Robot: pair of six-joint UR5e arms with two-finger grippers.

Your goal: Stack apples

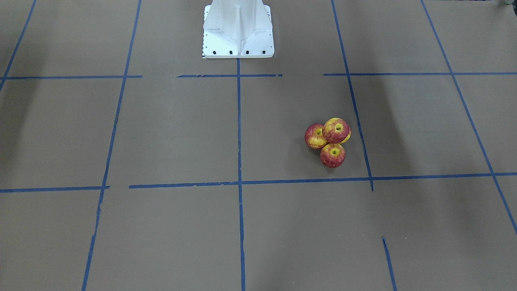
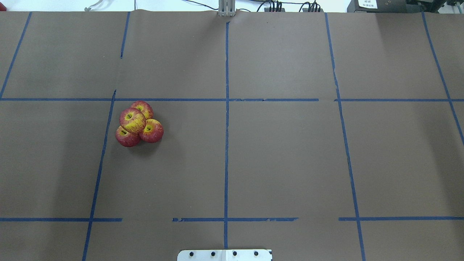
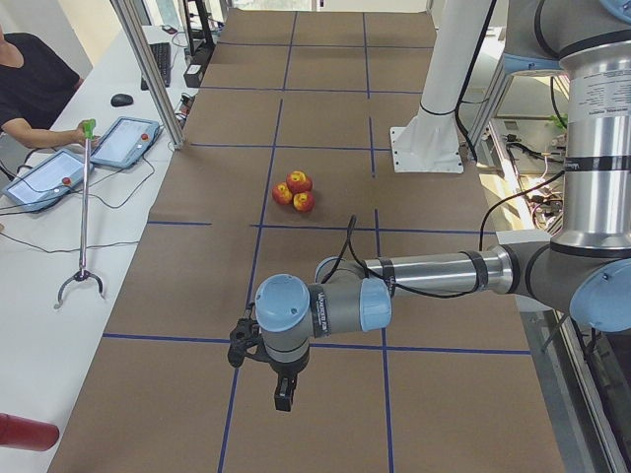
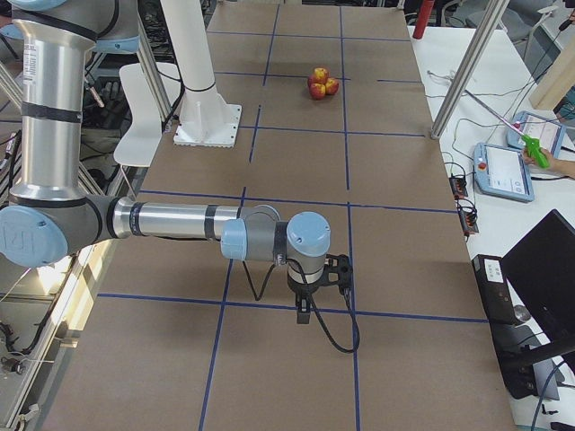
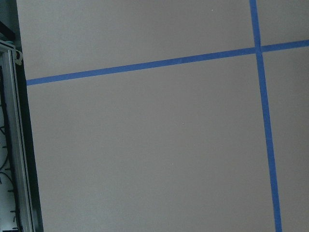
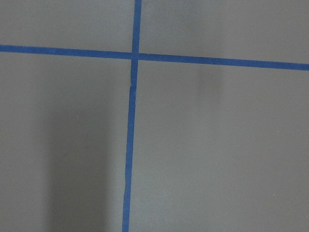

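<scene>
Brown table (image 2: 275,163) bears piled apples (image 2: 139,123) beside a tape line (image 2: 104,145), well off edges.

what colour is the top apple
Top apple is red with yellow streaks, yellow at the stem; clearest in overhead view.

A robotics lab: a brown table (image 2: 290,163) gridded with blue tape (image 2: 226,145), operator tablets (image 3: 123,141) on a bench (image 3: 39,281) out past the left gripper (image 3: 282,400)
</scene>
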